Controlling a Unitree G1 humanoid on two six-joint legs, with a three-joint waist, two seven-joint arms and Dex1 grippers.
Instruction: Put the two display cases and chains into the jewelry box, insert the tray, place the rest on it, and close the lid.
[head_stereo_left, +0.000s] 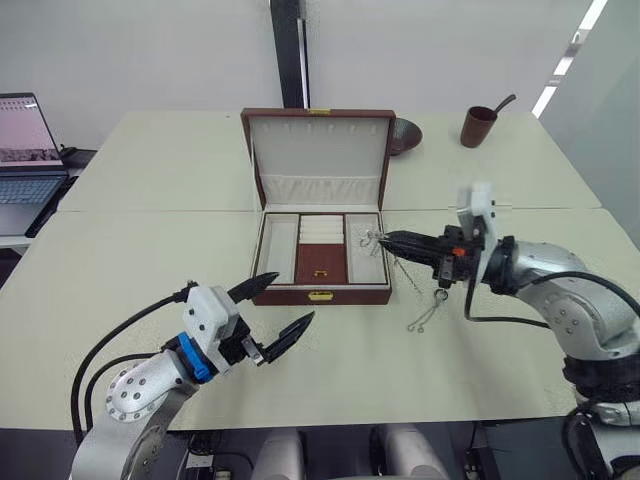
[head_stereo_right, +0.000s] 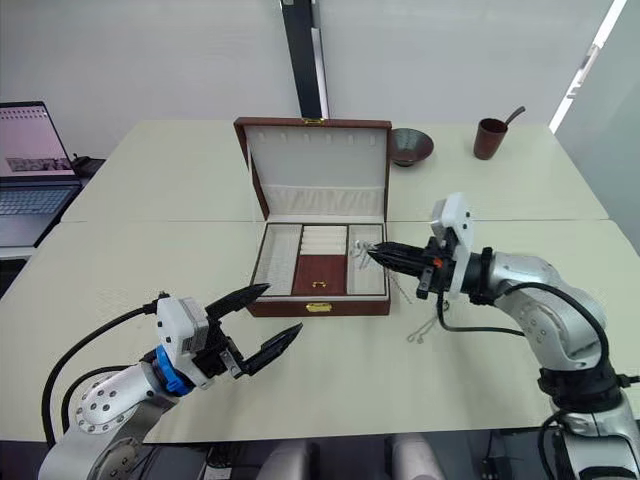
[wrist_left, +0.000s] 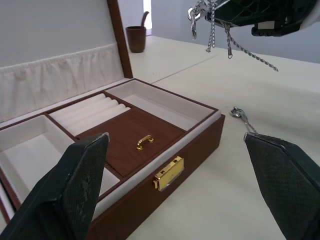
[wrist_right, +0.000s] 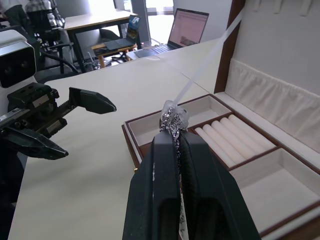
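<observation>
No readable writing on anything I can see. My right gripper (head_stereo_right: 372, 254) is clamped tight on a silver chain (head_stereo_left: 400, 266), holding it over the right-hand compartment of the jewelry box (head_stereo_left: 320, 250); the chain hangs from the fingertips and trails down to the right, its far end dangling in the air. My left gripper (head_stereo_left: 282, 308) hovers spread wide, holding nothing, near the box's front left corner. The box sits mid-table, lid (head_stereo_left: 318, 146) upright at the far side, brass latch (wrist_left: 168, 173) facing me.
</observation>
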